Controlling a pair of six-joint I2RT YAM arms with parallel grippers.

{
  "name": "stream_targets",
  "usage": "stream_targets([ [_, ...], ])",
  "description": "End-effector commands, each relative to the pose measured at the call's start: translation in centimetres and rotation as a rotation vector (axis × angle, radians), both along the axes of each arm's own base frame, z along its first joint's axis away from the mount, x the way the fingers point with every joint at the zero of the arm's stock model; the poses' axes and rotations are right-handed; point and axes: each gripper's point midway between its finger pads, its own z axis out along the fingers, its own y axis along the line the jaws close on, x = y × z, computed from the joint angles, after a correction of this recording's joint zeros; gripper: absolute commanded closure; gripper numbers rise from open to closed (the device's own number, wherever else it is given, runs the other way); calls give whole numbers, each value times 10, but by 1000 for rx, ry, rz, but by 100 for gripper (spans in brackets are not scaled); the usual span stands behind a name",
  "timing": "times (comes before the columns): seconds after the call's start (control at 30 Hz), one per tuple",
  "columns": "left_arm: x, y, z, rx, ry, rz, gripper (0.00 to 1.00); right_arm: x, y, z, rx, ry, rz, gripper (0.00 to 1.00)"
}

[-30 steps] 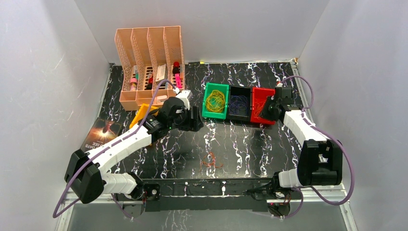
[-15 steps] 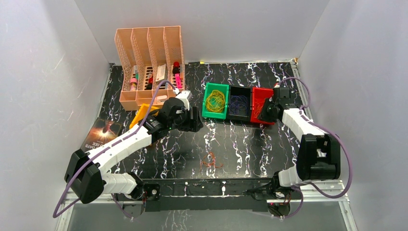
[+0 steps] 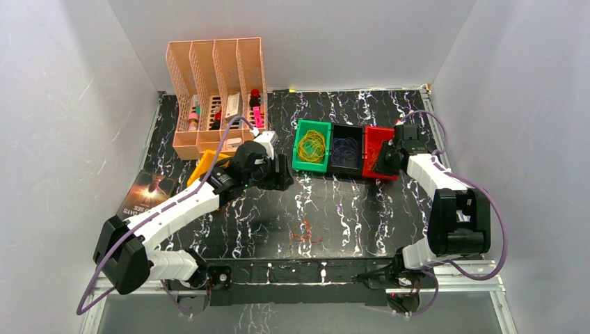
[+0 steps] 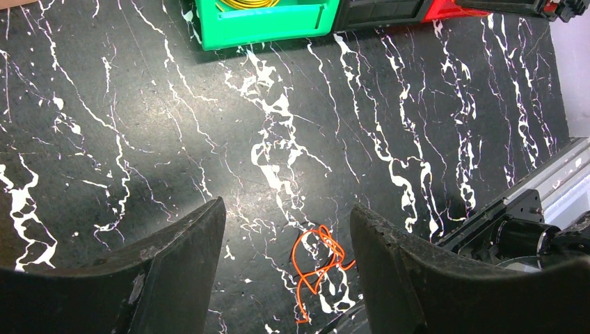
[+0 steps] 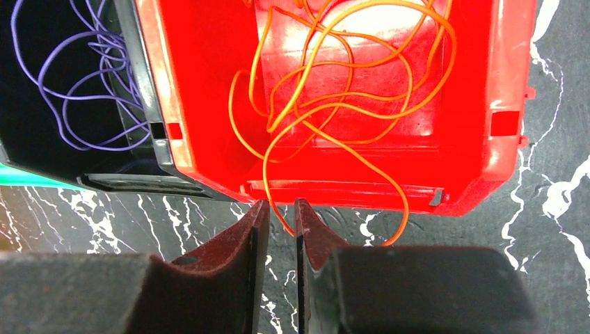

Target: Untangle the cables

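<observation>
We see the wires sorted by colour into a row of bins right of centre in the top view. A heap of yellow loops (image 3: 312, 146) fills the green bin (image 3: 309, 168), thin blue-purple loops (image 5: 66, 76) lie loose in the black bin (image 5: 142, 90), and tangled orange loops (image 5: 341, 83) spread over the floor of the red bin (image 5: 504, 83). One orange strand (image 5: 266, 174) trails over that bin's lower wall into the narrow gap of the right gripper (image 5: 282, 207), and we cannot tell whether it is pinched. A small orange-red tangle (image 3: 304, 233) lies flat on the table (image 3: 389, 216) at lower centre, well apart from the bins.
</observation>
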Motion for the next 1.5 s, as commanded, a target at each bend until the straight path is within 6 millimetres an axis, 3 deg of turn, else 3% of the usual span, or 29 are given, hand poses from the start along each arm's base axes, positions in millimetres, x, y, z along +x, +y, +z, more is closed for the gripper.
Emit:
stream_targets([
  [0.0,0,2,9,-12,-15,6,35,19,7,21,23,-74,25,72],
  [0.5,0,0,7,-12,-10,-4,35,8,10,25,-7,-43,115,68],
  [1.07,0,2,5,-4,-6,0,35,2,16,-1,-68,49,165,68],
  [1.23,-1,2,6,-5,-9,0,35,4,14,2,-90,34,157,68],
  [1.47,-2,3,6,-4,-10,3,35,4,16,1,-89,32,162,86],
])
